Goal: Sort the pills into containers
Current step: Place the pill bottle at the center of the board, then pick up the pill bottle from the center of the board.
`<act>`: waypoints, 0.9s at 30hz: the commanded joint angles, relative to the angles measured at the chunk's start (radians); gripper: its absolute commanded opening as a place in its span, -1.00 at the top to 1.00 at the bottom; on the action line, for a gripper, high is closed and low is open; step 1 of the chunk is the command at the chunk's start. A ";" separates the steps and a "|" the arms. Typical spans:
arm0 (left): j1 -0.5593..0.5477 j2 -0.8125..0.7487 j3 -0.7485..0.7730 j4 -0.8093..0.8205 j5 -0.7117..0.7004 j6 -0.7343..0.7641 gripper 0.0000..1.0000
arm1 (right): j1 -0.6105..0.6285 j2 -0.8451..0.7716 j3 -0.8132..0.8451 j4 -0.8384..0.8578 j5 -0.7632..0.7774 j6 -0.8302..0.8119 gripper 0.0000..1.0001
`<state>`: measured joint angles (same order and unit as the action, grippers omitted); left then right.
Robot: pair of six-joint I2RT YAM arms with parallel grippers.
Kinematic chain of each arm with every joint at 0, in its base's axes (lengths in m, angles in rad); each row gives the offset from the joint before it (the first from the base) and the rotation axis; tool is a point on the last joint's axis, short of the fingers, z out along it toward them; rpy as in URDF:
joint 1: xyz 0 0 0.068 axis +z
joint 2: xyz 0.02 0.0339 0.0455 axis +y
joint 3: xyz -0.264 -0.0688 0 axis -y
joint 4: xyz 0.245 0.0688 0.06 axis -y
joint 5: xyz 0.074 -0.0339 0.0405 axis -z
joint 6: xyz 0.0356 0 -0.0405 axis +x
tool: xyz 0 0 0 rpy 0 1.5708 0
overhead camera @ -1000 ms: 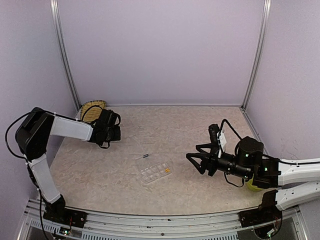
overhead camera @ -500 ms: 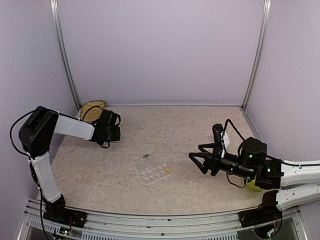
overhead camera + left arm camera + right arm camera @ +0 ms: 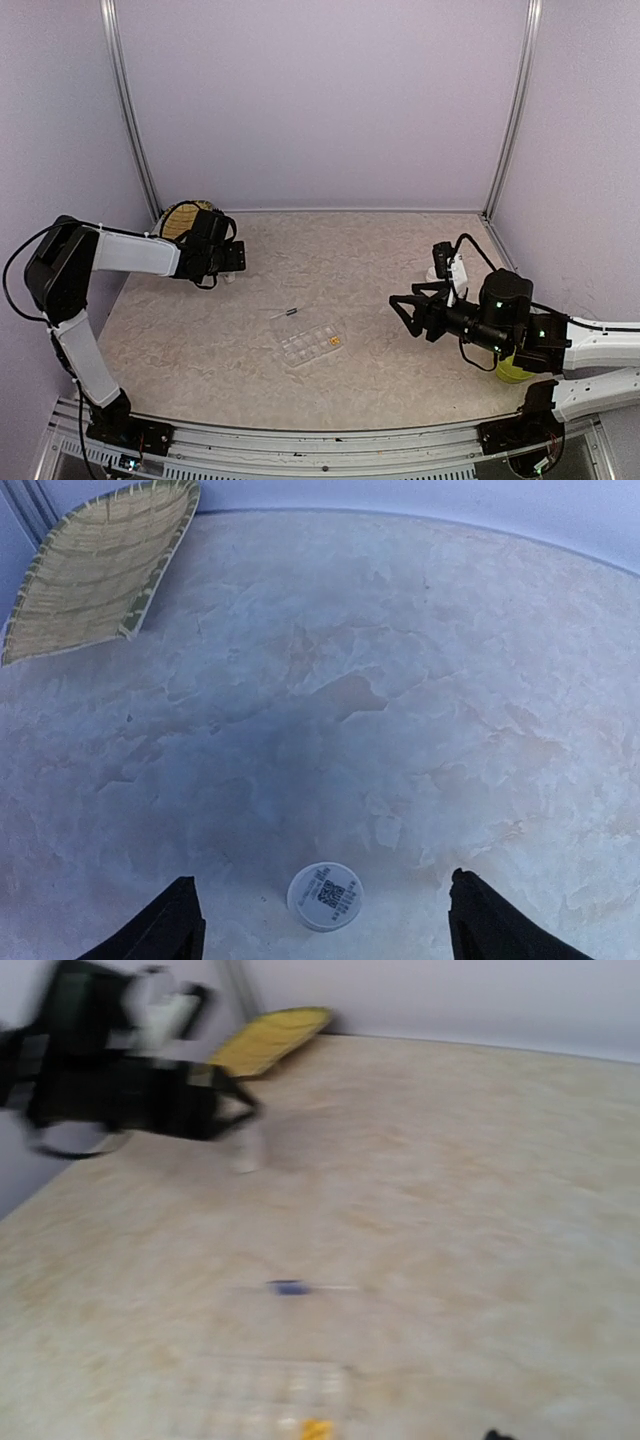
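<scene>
- Left tool (image 3: 320,880): spread wide, gripping nothing, hanging straight above a small white bottle (image 3: 324,897) that stands cap-up on the counter (image 3: 420,680).
- Shifted slightly toward the woven tray (image 3: 186,215) compared with a second ago, still lined up on that bottle. Looks like it has just let go of it, but that's just a guess.
- Right tool (image 3: 402,314): also open and empty. Pulled back to the right, away from the middle, over that same second. Very smeared wrist view on that side, so not much detail there.
- Meaning for the job: no actual sorting going on right now, more of a fetch/reset step.
- Organizer box (image 3: 311,345): lying flat mid-counter, well apart from both tools, roughly between them and a bit nearer the right one.
- One orange pill (image 3: 335,342) at the box's right end, apparently inside a cell. Can't make out any others.
- Thin stick-like thing (image 3: 285,313) with a dark tip just beyond the box, touching nothing.
</scene>
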<state>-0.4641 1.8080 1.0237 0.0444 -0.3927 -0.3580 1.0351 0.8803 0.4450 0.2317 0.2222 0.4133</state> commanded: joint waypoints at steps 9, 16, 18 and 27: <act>-0.124 -0.180 -0.015 -0.017 0.054 -0.032 -0.98 | -0.236 -0.026 0.067 -0.219 0.115 0.154 -0.37; -0.219 -0.225 -0.035 -0.041 0.081 -0.049 -0.98 | -0.373 0.076 0.085 -0.206 0.045 0.124 -0.38; -0.253 -0.241 -0.046 -0.050 0.080 -0.055 -0.98 | -0.408 0.112 0.090 -0.185 0.022 0.113 -0.38; -0.382 -0.330 -0.142 -0.100 0.158 -0.138 -0.98 | -0.529 0.284 0.123 -0.100 -0.083 0.081 -0.38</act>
<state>-0.8097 1.5326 0.9329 -0.0093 -0.2852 -0.4423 0.5426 1.1175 0.5289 0.0662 0.1986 0.5186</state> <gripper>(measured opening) 0.988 0.688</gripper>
